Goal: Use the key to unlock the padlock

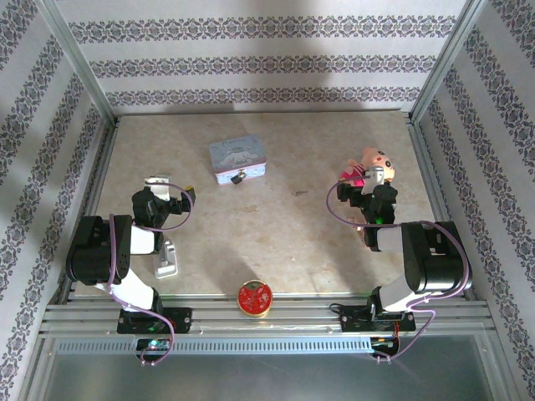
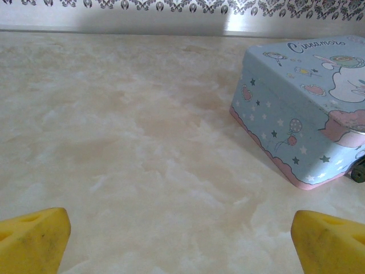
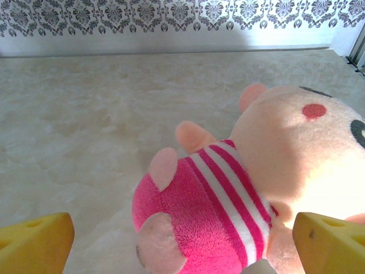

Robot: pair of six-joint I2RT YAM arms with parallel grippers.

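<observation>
Pale blue tin (image 1: pixel 238 157): lid shut, contents hidden; stands mid-desk (image 1: pixel 284 225).
Padlock (image 1: pixel 238 177): tiny and dark, touching the tin's near wall. Cut off at the frame edge in the left wrist view; shackle hard to make out.
Left hand (image 2: pixel 182 242): open, empty, the tin off to its right.
Right hand (image 3: pixel 182 245): open, fingers either side of a striped pig plush (image 3: pixel 228 200), not clamped on it.

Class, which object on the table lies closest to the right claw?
The pink striped plush pig, directly in front of the right claw; the blue tin and red disc lie farther off.
</observation>
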